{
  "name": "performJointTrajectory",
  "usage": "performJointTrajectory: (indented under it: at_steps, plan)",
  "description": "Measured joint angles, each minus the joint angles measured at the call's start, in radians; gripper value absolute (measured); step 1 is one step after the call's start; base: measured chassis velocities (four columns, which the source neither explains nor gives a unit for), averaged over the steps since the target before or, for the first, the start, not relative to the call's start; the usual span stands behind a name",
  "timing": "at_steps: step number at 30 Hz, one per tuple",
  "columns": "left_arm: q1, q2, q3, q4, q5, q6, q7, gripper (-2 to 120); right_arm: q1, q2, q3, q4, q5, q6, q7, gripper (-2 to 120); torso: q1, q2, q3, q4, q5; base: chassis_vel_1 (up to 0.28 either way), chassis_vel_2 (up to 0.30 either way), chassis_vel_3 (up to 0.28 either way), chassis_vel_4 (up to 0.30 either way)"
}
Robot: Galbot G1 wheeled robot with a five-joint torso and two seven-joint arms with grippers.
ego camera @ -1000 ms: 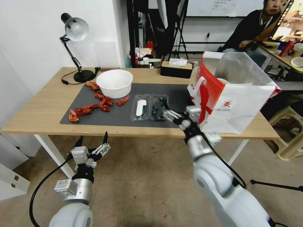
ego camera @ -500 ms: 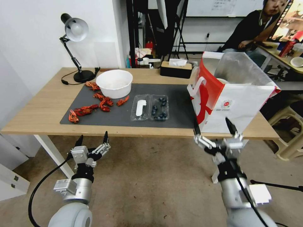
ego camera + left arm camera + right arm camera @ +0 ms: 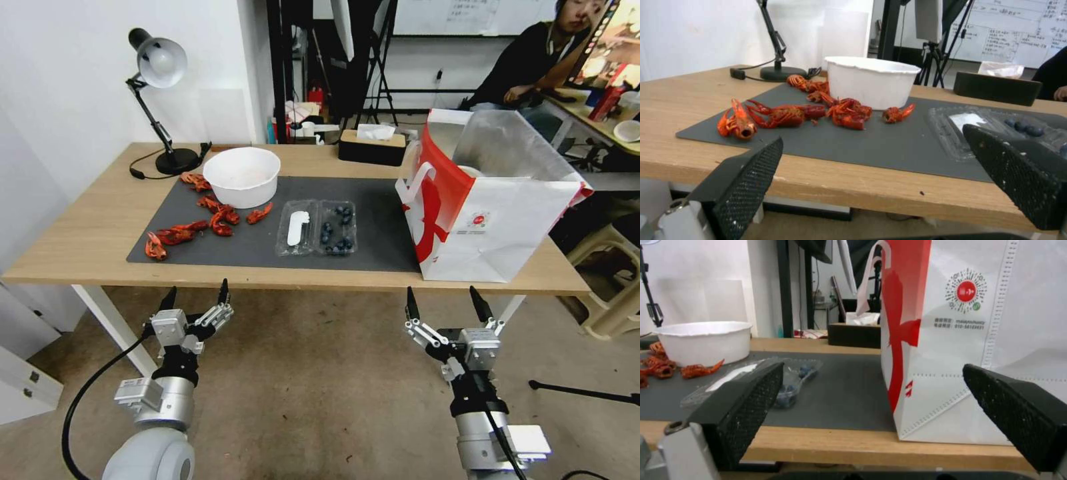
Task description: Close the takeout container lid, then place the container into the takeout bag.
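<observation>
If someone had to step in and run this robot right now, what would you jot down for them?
Left gripper: open, holding nothing, in front of the table's front edge.
Right gripper: open, holding nothing, above table height in front of the takeout bag.
Takeout container: lies open flat on the dark mat, blueberries in one half, the lid spread beside it.
Bag stands open at the table's right end.
Done: nothing.
Left: close the lid, put the container in the bag.

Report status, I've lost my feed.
Left gripper and right gripper open, in front of table edge. Clear plastic clamshell container open on grey mat; lid flat. White-and-red paper bag upright beside it. Nothing between.
</observation>
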Motion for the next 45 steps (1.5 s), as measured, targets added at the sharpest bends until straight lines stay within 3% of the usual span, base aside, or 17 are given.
performJointTrajectory:
  at_steps: [11,18,20,22,24,26,27,29,32,33,36,37,39,45]
  plan:
    - [-0.015,0.021,0.017,0.005,-0.011,-0.011,-0.006,100,0.008,0.008,-0.008,-0.014,0.001,-0.001,0.002,100,0.0,0.0,0.0,0.0,0.0001,0.0,0.0,0.0,0.0]
    - [-0.074,0.116,0.111,0.028,-0.158,-0.044,-0.027,100,0.014,0.008,-0.004,-0.021,0.005,-0.001,0.001,100,0.0,0.0,0.0,-0.0002,-0.0001,0.0,0.0,0.0,0.0]
    - [-0.126,0.183,0.18,0.04,-0.298,-0.057,-0.041,100,0.022,0.007,-0.005,-0.027,0.009,-0.001,0.001,100,0.0,0.0,0.0,-0.0002,-0.0002,0.0,0.0,0.0,0.0]
    - [-0.134,0.192,0.189,0.041,-0.322,-0.058,-0.042,100,0.024,0.007,-0.006,-0.028,0.009,-0.001,0.001,100,0.0,0.0,0.0,-0.0003,-0.0001,0.0,0.0,0.0,0.0]
    - [-0.193,0.237,0.237,0.047,-0.487,-0.058,-0.051,100,0.028,0.011,-0.008,-0.036,0.01,-0.001,0.001,100,0.0,0.0,0.0,0.0,-0.0002,0.0,0.0,0.0,0.0]
    - [-0.204,0.244,0.246,0.047,-0.519,-0.054,-0.055,100,0.027,0.012,-0.008,-0.036,0.009,-0.001,0.001,100,0.0,0.0,0.0,-0.0001,-0.0001,0.0,0.0,0.0,0.0]
    - [-0.239,0.267,0.273,0.047,-0.632,-0.03,-0.078,100,0.024,0.016,-0.006,-0.037,0.008,-0.001,0.001,100,0.0,0.0,0.0,-0.0002,0.0,0.0,0.0,0.0,0.0]
    - [-0.25,0.275,0.282,0.046,-0.676,-0.018,-0.091,100,0.024,0.017,-0.005,-0.037,0.008,-0.001,0.001,100,0.0,0.0,0.0,-0.0003,-0.0002,0.0,0.0,0.0,0.0]
    - [-0.293,0.3,0.317,0.031,-0.891,0.034,-0.18,100,0.033,0.019,-0.006,-0.042,0.008,-0.004,0.001,100,0.0,0.0,0.0,0.0,0.0,0.0,0.0,0.0,0.0]
    - [-0.293,0.3,0.317,0.031,-0.891,0.034,-0.18,100,0.033,0.019,-0.006,-0.042,0.008,-0.004,0.001,100,0.0,0.0,0.0,0.0,0.0,0.0,0.0,0.0,0.0]
    - [-0.389,0.29,0.348,0.029,-1.166,0.077,-0.336,100,0.043,0.021,-0.011,-0.051,0.009,-0.01,0.001,100,0.0,0.0,0.0,-0.0001,0.0,0.0,0.0,0.0,0.0]
    - [-0.389,0.29,0.348,0.029,-1.166,0.077,-0.336,100,0.043,0.021,-0.011,-0.051,0.009,-0.01,0.001,100,0.0,0.0,0.0,-0.0001,0.0,0.0,0.0,0.0,0.0]
    - [-0.447,0.272,0.361,0.04,-1.283,0.086,-0.402,100,0.043,0.029,-0.01,-0.053,0.007,-0.011,0.001,100,0.0,0.0,0.0,-0.0001,0.0,0.0,0.0,0.0,0.0]
    - [-0.55,0.24,0.392,0.082,-1.406,0.086,-0.503,100,0.046,0.044,-0.009,-0.054,0.002,-0.015,0.001,100,0.0,0.0,0.0,-0.0001,0.0,0.0,0.0,0.0,0.0]
